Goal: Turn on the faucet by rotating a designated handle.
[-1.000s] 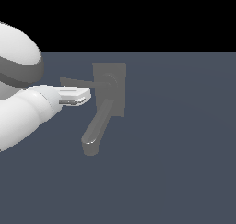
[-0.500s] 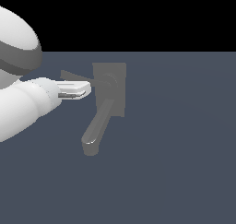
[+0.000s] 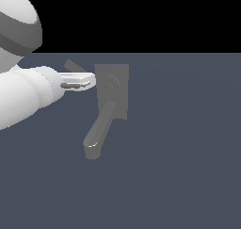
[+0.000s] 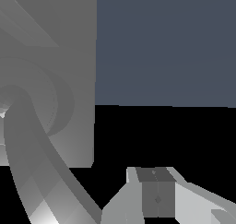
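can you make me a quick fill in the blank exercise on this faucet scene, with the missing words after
1. The thick straight grey spout runs from the base plate down toward the exterior view's ____.
2. The dull grey rectangular base plate has a ____ hub.
3. The white gripper sits on the exterior view's ____ side of the base plate.
4. The thin flat grey handle shows just ____ the gripper in the exterior view.

Missing words: left; round; left; above

A dull grey faucet (image 3: 112,92), a white claw (image 3: 89,81), a slate-blue floor (image 3: 179,167).
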You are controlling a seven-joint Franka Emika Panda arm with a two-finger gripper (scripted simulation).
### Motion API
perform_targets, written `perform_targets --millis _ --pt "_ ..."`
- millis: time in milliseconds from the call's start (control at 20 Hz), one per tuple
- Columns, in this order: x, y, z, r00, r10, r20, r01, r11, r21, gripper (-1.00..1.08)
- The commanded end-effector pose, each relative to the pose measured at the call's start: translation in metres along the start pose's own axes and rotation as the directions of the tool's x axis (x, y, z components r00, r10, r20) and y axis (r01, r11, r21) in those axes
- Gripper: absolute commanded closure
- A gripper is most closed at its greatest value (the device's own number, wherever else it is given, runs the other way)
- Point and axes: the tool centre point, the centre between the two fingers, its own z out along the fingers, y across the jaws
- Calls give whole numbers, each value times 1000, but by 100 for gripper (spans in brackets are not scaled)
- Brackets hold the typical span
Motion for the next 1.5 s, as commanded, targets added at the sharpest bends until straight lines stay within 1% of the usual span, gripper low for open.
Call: perform_targets --millis 0,200,250,300,1450 --pt "-15 -1 0 1000 5 10 -4 1000 -4 108" --pt "-29 -5 0 1000 5 12 -5 1000 -5 108" --pt "-29 -5 0 1000 5 12 -5 1000 -5 108" --pt "-17 -6 -1 1000 1 -3 -1 1000 1 108" --pt "-73 -57 0 1000 5 12 -5 1000 -5 108"
